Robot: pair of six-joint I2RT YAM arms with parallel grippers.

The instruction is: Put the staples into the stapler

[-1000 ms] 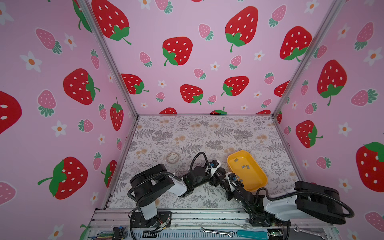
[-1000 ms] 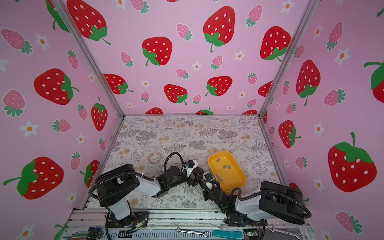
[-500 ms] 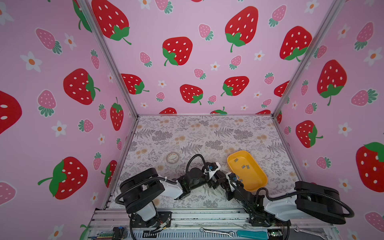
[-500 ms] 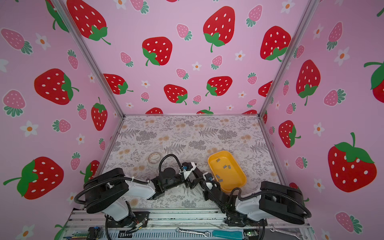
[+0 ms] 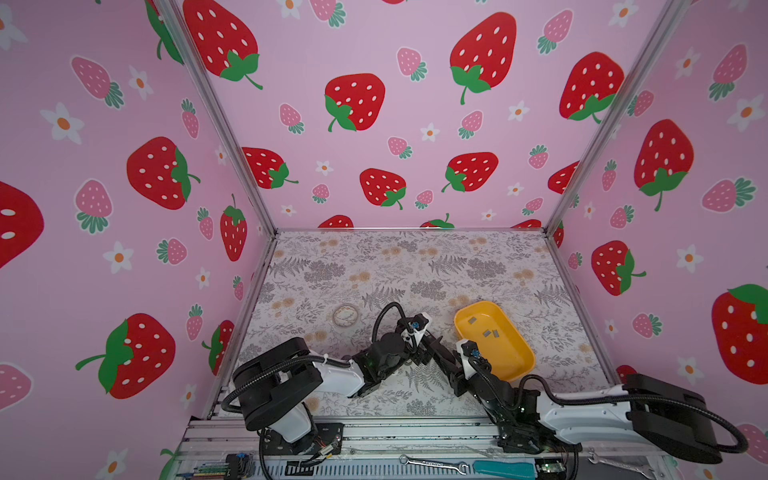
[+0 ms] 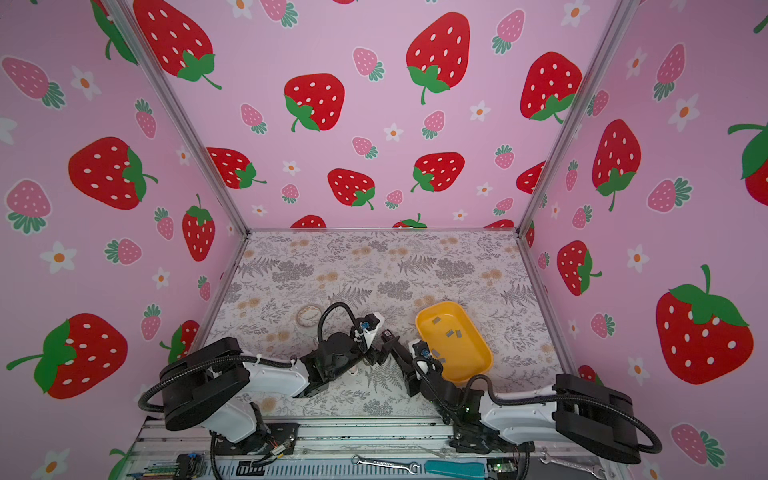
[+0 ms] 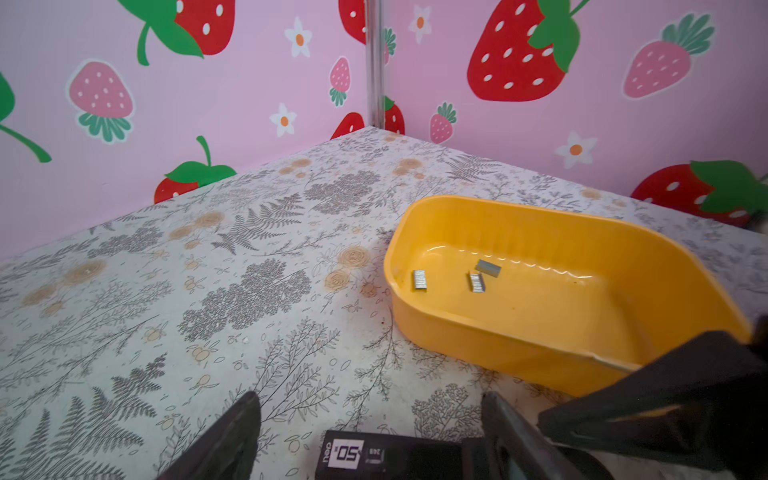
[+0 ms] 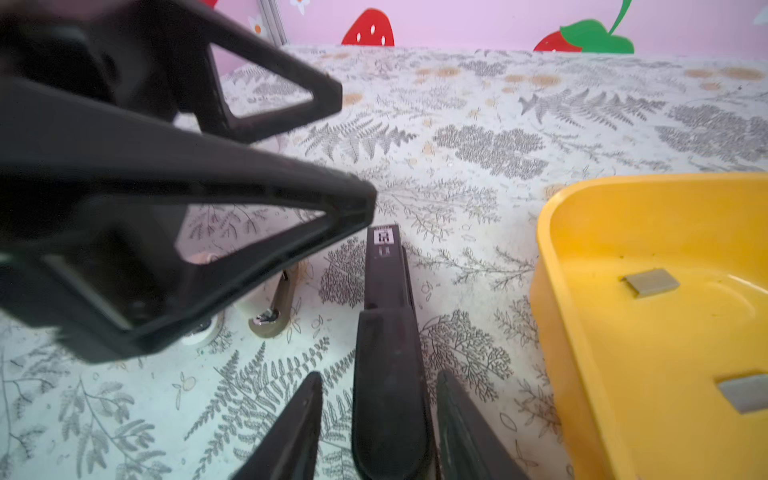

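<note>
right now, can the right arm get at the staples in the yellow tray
Probably yes. The staples lie loose in the open yellow tray, nothing over them, beside the right fingers. Those straddle the black stapler with gaps either side, so they would need to lift clear first.

Stapler [image 8: 388,353]: near end was cut by the right wrist frame edge; in both top views it lay hidden among the grippers.
Stapler label [image 8: 383,237]: the large print read 50.
Left gripper [image 8: 353,149]: blurred, close to the right wrist lens; base was out of frame.
Right gripper [image 8: 380,399]: only the finger ends were in frame.
Beige piece [image 8: 272,316]: half hidden behind a left finger; possibly a stapler part.
Yellow tray [image 8: 557,332]: far side was cut off.
Staples [image 8: 652,282]: one strip was cut by the edge.
Ring [image 5: 345,316]: too small to identify.
</note>
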